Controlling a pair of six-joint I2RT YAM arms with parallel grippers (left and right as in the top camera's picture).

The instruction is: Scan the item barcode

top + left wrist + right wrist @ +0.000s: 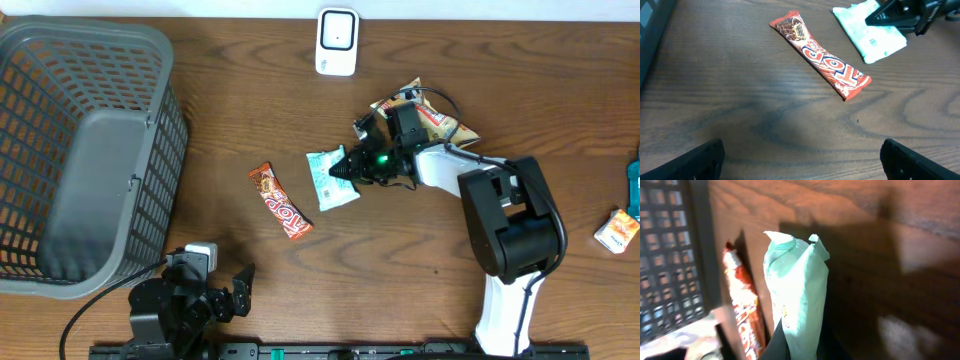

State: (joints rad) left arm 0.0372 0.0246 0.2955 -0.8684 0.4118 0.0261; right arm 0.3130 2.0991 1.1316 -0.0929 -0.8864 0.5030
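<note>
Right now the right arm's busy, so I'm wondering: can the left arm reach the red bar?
Probably yes. The left claw is open, and the bar lies ahead of it on bare table, nothing between; the right claw pinches the packet beyond.

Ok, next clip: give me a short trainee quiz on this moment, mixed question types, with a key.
1. True or false: the right tool is shut on the pale green packet.
2. What lies on the table between that packet and the grey basket? A) a red candy bar B) a mug C) a sponge
3. Fill in: the left tool is ____ and holds nothing.

Key: 1 true; 2 A; 3 open.
</note>
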